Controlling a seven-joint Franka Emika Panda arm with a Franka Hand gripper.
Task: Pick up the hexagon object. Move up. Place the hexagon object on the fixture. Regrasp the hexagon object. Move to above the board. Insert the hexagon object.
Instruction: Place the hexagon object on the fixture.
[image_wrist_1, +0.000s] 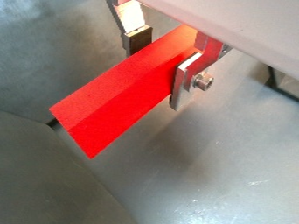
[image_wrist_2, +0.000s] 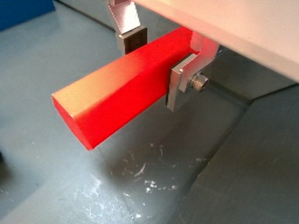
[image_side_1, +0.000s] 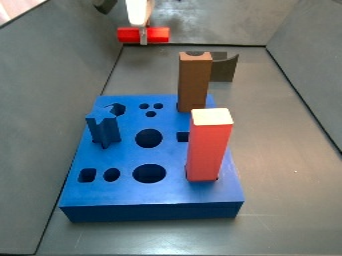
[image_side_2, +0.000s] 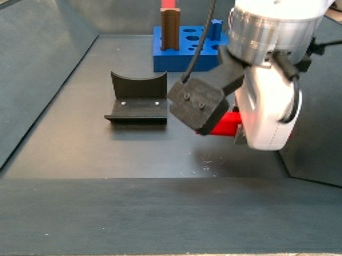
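Observation:
The hexagon object (image_wrist_1: 111, 109) is a slim bright red rod lying level between my gripper's (image_wrist_1: 160, 66) two silver fingers, which are shut on it near its middle. Both wrist views show this; in the other one the rod (image_wrist_2: 111, 101) juts out past the gripper (image_wrist_2: 158, 68). In a side view the gripper (image_side_1: 139, 14) holds the rod (image_side_1: 143, 35) low over the grey floor at the far end, well away from the fixture (image_side_1: 225, 65) and the blue board (image_side_1: 147, 165). The rod does not touch the floor. In the other side view the rod (image_side_2: 230, 124) shows under the hand, right of the fixture (image_side_2: 138, 98).
A tall brown post (image_side_1: 194, 80) and a thick red block with a pale top (image_side_1: 210, 142) stand in the board. A small blue peg (image_side_1: 102, 128) stands near the board's left side. Grey walls (image_side_1: 80, 60) enclose the floor. The board (image_side_2: 187, 45) lies at the back in the other side view.

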